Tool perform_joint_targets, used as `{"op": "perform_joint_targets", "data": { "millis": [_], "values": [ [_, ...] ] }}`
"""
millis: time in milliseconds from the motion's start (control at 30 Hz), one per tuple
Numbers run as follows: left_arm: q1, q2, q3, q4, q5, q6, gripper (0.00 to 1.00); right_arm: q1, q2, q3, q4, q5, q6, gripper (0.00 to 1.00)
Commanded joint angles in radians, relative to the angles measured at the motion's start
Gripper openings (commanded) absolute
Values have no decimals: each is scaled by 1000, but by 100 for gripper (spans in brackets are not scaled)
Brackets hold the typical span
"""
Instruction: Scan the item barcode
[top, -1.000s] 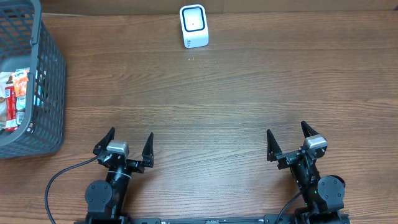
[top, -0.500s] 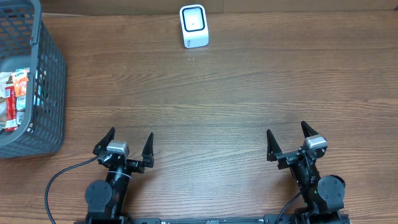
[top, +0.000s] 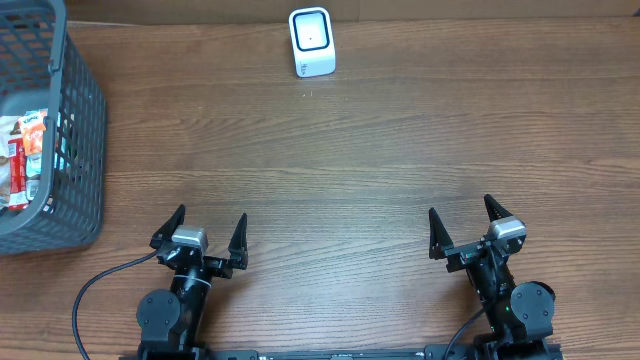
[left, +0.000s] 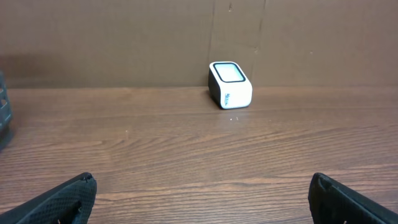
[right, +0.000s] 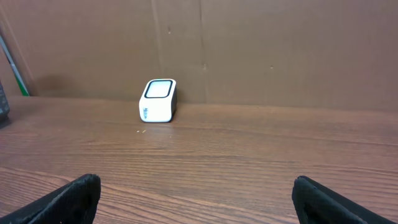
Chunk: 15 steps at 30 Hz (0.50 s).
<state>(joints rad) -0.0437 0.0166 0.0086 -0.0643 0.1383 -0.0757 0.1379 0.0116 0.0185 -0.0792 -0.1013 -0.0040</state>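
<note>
- Your left gripper (top: 210, 214) and right gripper (top: 460, 206) hover at 7 and 5 o'clock, well above the table (top: 330, 150), jaws spread fully wide and holding nothing.
- The item is not out yet. The packets (top: 28, 140) lie in the grey basket (top: 85, 130) at 9 o'clock, only partly visible, and I can't tell how many there are.
- The scanner (top: 311, 42) stands at 12 o'clock, its window angled up towards you.
- Reach with the left arm, which is nearer the basket. Come down inside the rim, pinch one packet by an edge, and leave its barcode face uncovered.
</note>
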Motion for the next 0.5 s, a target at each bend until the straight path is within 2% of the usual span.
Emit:
{"op": "perform_joint_targets", "data": {
  "millis": [0, 300, 467],
  "values": [
    [5, -12, 0, -5, 13, -17, 100, -3, -9, -10, 5, -5, -1, 100],
    [5, -12, 17, 9, 38, -17, 100, -3, -9, -10, 5, -5, -1, 100],
    [5, -12, 137, -39, 116, -18, 100, -3, -9, -10, 5, -5, -1, 100]
  ]
}}
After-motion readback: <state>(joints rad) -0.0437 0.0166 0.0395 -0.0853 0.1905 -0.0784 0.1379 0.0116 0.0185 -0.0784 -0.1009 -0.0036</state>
